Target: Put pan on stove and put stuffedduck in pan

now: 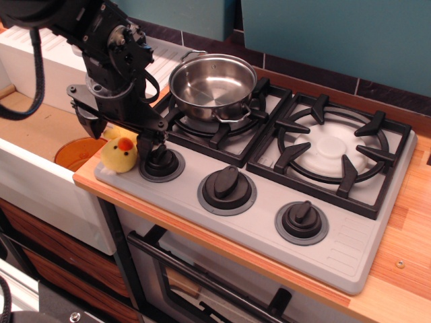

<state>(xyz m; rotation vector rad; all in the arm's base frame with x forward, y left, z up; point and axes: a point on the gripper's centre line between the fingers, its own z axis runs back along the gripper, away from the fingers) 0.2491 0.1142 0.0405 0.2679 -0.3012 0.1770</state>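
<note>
Your gripper straddles the stuffedduck wide-jawed at the stove's front-left corner; it's light and squashy, so pinch its body.

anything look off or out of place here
Only the stuffed duck: it sits on the stove's front-left corner beside a knob, not in the empty pan on the left burner.

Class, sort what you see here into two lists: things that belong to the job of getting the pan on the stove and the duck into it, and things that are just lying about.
Belongs to the job:
pan, already on a burner
stove
stuffed duck, at the stove's front left corner
gripper, over the duck

Just lying about:
orange dish
white rack
</note>
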